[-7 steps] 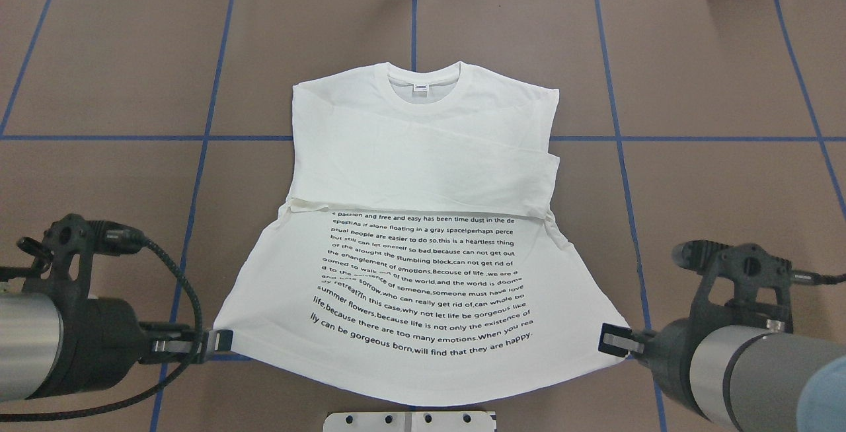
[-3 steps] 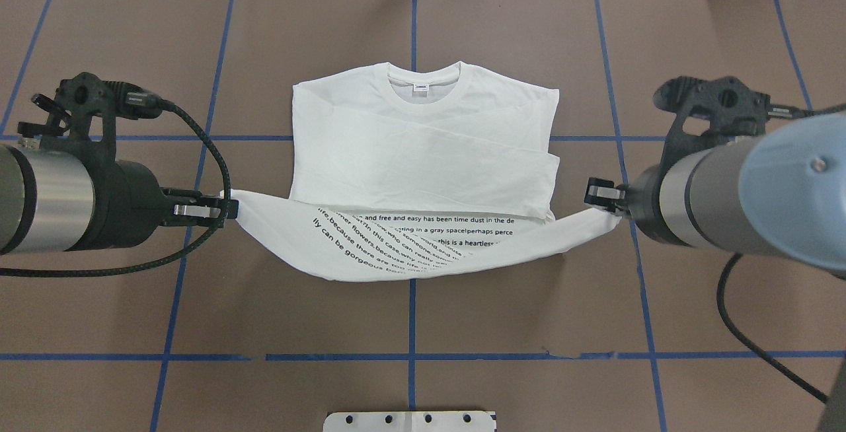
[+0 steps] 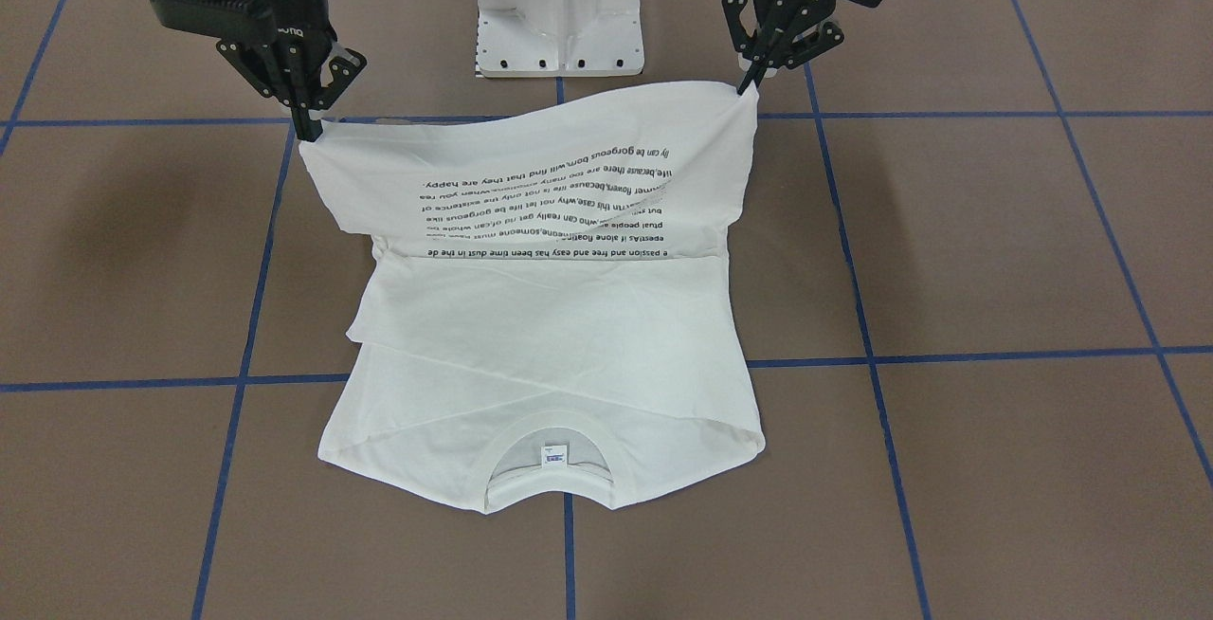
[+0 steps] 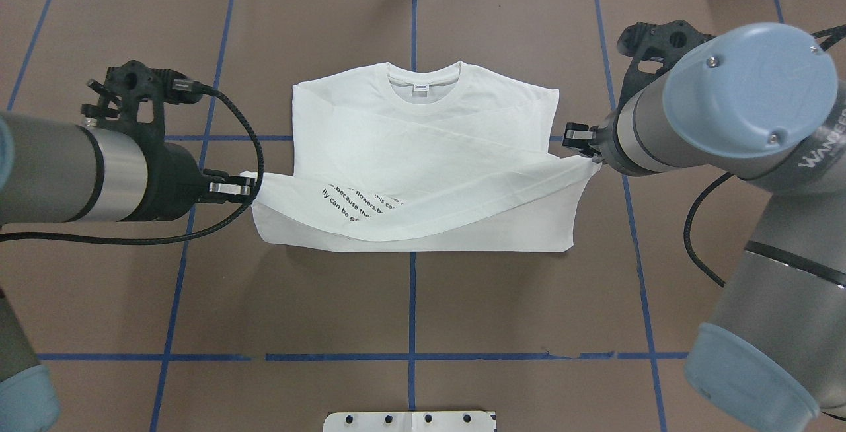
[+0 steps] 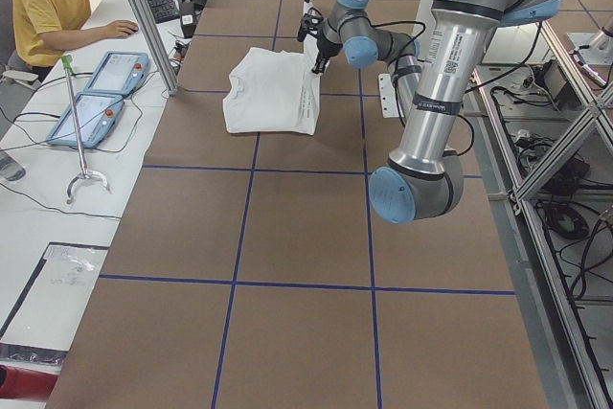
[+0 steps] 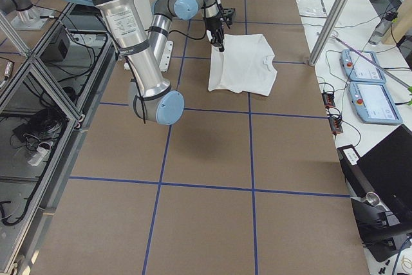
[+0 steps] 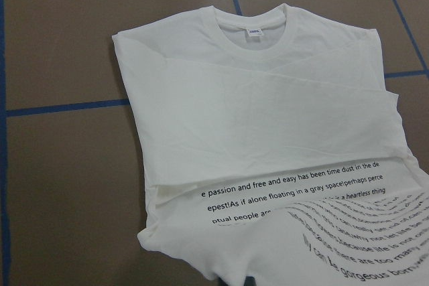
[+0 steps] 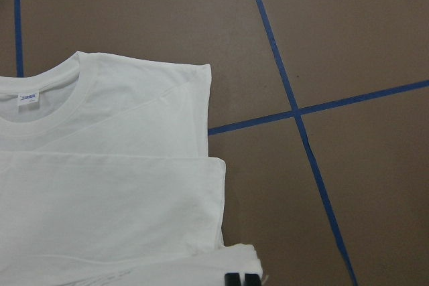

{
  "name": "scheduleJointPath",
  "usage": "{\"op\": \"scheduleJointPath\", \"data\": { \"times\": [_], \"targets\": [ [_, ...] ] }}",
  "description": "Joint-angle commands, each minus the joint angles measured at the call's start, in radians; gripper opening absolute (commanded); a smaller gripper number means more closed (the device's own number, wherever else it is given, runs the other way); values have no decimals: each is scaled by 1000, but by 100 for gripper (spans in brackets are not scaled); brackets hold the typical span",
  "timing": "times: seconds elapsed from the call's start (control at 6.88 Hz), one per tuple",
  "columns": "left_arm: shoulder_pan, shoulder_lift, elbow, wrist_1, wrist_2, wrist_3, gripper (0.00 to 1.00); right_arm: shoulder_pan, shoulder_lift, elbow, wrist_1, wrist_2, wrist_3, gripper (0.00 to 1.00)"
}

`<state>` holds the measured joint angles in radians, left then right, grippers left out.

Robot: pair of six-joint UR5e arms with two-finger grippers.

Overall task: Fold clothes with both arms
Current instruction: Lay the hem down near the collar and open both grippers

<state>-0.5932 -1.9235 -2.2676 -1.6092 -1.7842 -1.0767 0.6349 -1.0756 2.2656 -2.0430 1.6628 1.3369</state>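
The white T-shirt (image 4: 423, 121) lies flat on the brown table, collar at the far side and sleeves folded in. Its lower half with the black text is lifted and doubled back toward the collar (image 3: 531, 141). My left gripper (image 4: 248, 186) is shut on the hem's left corner and shows in the front view (image 3: 749, 84). My right gripper (image 4: 574, 141) is shut on the hem's right corner (image 3: 308, 132), its fingertips (image 8: 241, 278) at the frame's bottom edge. The shirt also shows in the left wrist view (image 7: 268, 112) and the right wrist view (image 8: 107, 185).
The white pedestal base (image 4: 410, 421) stands at the table's near edge (image 3: 559, 4). Blue tape lines (image 4: 411, 300) grid the brown table. An operator (image 5: 57, 7) sits at a side desk with teach pendants (image 5: 96, 102) beyond the table's far side.
Both grippers have carried the hem from the table's near side up and toward the collar. The printed lower half has doubled over and most of the text is now hidden.
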Motion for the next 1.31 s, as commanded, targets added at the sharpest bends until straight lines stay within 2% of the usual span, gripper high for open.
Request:
{"op": "scheduleJointPath", "data": {
  "times": [0.0,0.29,0.58,0.87,1.02,1.16],
  "targets": [
    [-32,-89,129,-24,-1,99,0,14,0,-18,23,20,-27,0],
    [-95,-94,178,-32,-1,138,0,29,3,-21,23,26,-48,0],
    [-160,-118,280,-98,-1,161,0,69,31,-87,39,26,-91,0],
    [-221,-182,446,-177,-1,242,0,110,51,-295,270,41,-97,0],
    [-232,-202,541,-249,-1,267,0,120,90,-396,336,41,-108,0],
    [-235,-234,635,-302,-1,268,0,126,129,-476,355,41,-122,0]
  ]
}}
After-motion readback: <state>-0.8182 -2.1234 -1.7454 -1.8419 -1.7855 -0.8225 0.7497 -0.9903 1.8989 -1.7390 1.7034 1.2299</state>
